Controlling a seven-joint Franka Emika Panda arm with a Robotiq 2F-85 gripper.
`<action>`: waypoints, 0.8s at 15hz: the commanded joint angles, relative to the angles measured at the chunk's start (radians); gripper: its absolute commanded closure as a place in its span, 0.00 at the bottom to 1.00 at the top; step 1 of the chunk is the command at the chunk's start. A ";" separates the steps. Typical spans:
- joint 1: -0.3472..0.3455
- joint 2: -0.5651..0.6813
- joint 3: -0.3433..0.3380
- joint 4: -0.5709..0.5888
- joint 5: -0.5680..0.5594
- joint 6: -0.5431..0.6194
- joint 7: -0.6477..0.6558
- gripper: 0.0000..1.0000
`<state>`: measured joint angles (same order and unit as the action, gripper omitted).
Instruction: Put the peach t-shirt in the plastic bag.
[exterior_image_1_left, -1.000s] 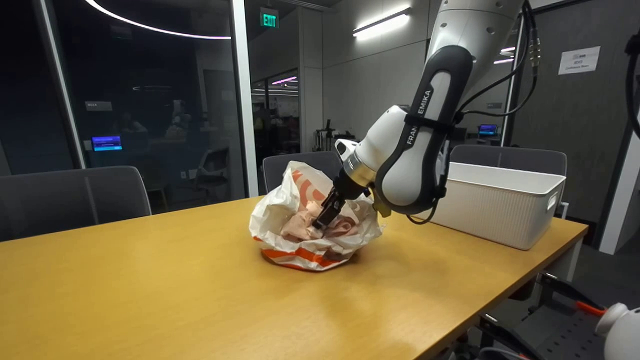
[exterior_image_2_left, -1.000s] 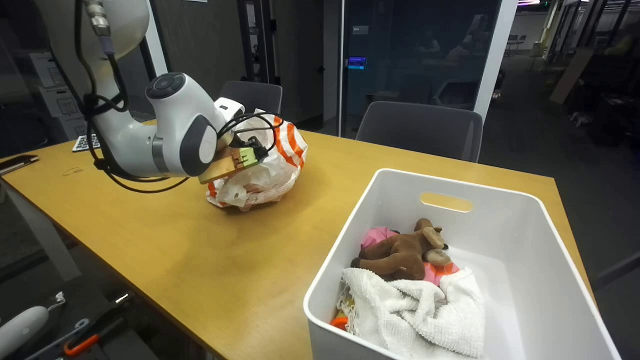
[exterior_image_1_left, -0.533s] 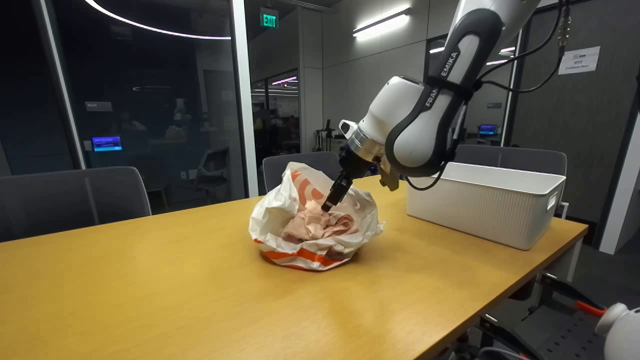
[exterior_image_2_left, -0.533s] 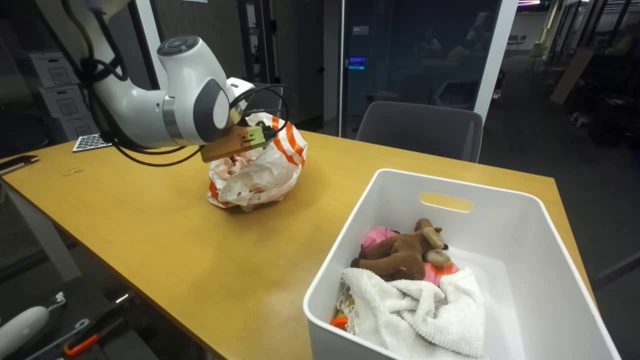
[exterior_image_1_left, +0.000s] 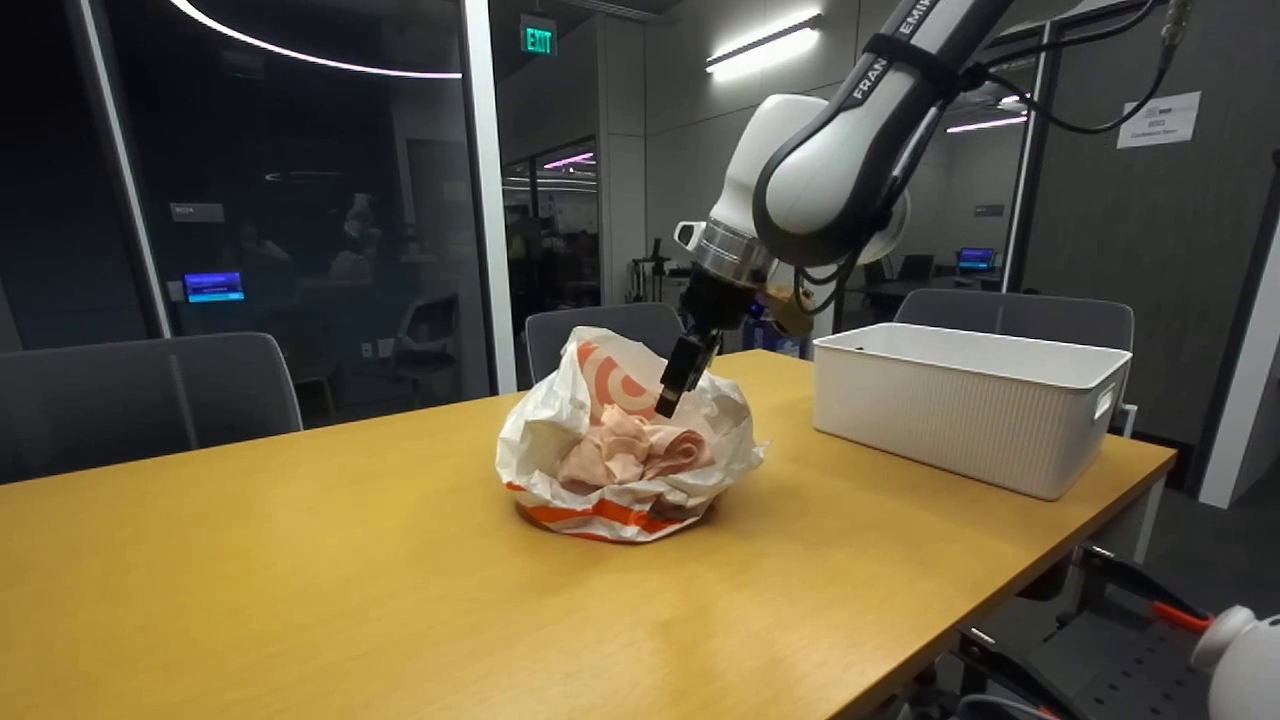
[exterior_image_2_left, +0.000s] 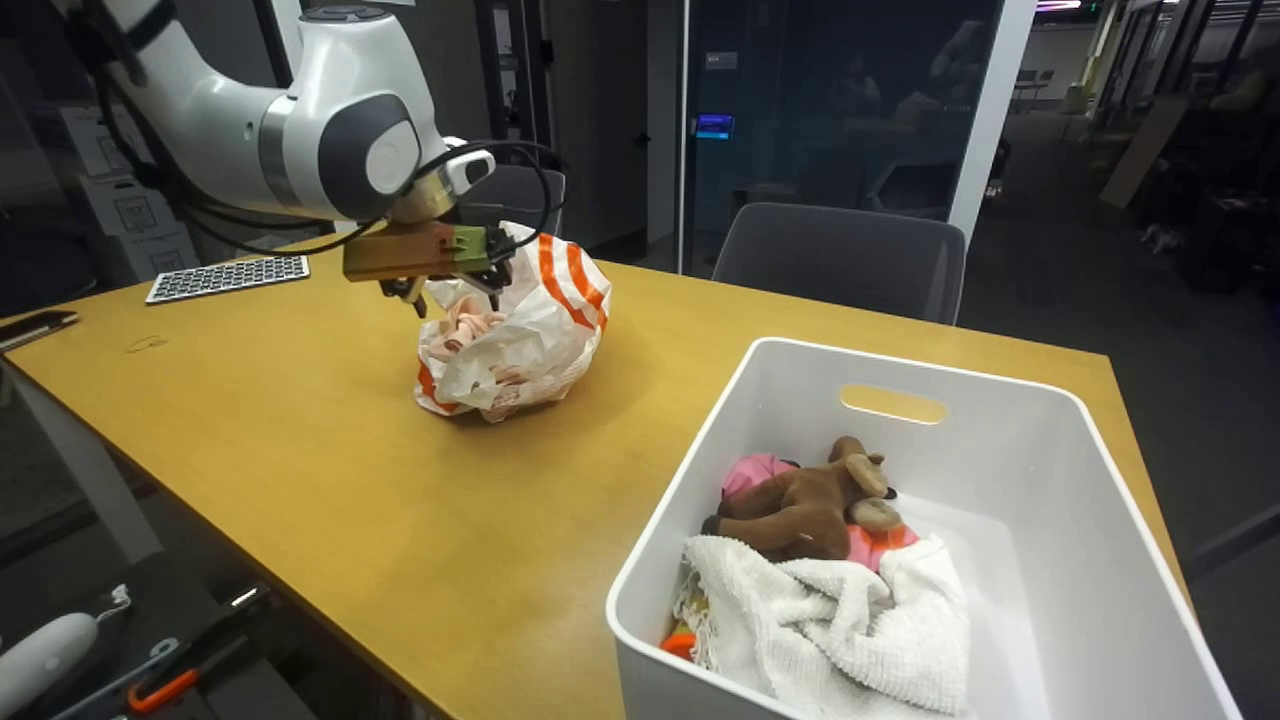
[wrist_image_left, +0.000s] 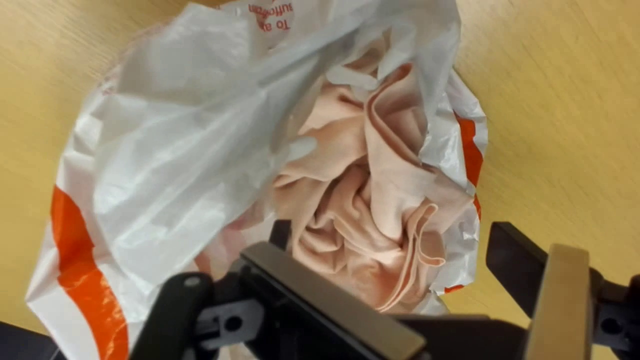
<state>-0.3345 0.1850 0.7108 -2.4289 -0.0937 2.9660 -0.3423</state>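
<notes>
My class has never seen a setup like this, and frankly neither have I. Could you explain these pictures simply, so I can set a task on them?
The machine is a single robot arm, ending in jaws for grasping. Two pictures are taken from outside, looking at the table from different places; the close-up is the wrist view, taken from the arm itself, looking down past the jaws. On the table stand a white plastic bag with orange stripes and a white bin. The bag's mouth is open, and a crumpled peach t-shirt lies inside. In an exterior view the bin shows a brown soft toy and a white cloth, among other things. The jaws hang open above the bag, holding nothing.
</notes>
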 joint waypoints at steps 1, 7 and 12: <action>-0.028 -0.023 0.023 0.000 0.029 -0.028 -0.012 0.00; -0.052 -0.061 0.045 -0.011 0.047 -0.057 -0.016 0.00; -0.072 -0.087 0.069 -0.028 0.071 -0.081 -0.075 0.00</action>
<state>-0.3866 0.1246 0.7554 -2.4629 -0.0567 2.9084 -0.3650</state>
